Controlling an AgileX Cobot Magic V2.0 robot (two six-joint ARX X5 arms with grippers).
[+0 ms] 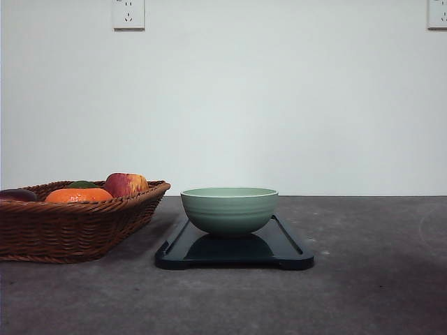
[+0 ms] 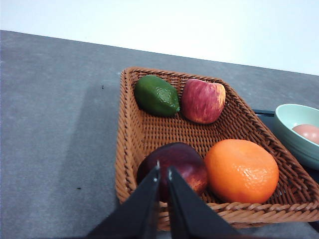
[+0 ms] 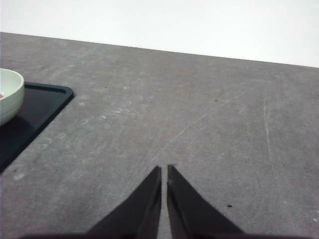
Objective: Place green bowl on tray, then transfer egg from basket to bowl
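Note:
The pale green bowl (image 1: 229, 209) stands upright on the black tray (image 1: 286, 252) in the middle of the table. The left wrist view shows the bowl (image 2: 294, 138) beside the basket, with the tan egg (image 2: 307, 133) lying inside it. The brown wicker basket (image 1: 63, 227) sits at the left and holds fruit. My left gripper (image 2: 163, 172) hovers shut over the basket's near edge (image 2: 124, 164), with nothing between its fingers. My right gripper (image 3: 164, 170) is shut above bare table, to the right of the tray (image 3: 35, 112) and bowl (image 3: 9, 94).
In the basket lie a green lime (image 2: 156, 95), a red-yellow apple (image 2: 203, 100), an orange (image 2: 241, 171) and a dark red fruit (image 2: 177, 167). A white wall with two sockets (image 1: 128, 14) rises behind the grey table (image 1: 377, 279).

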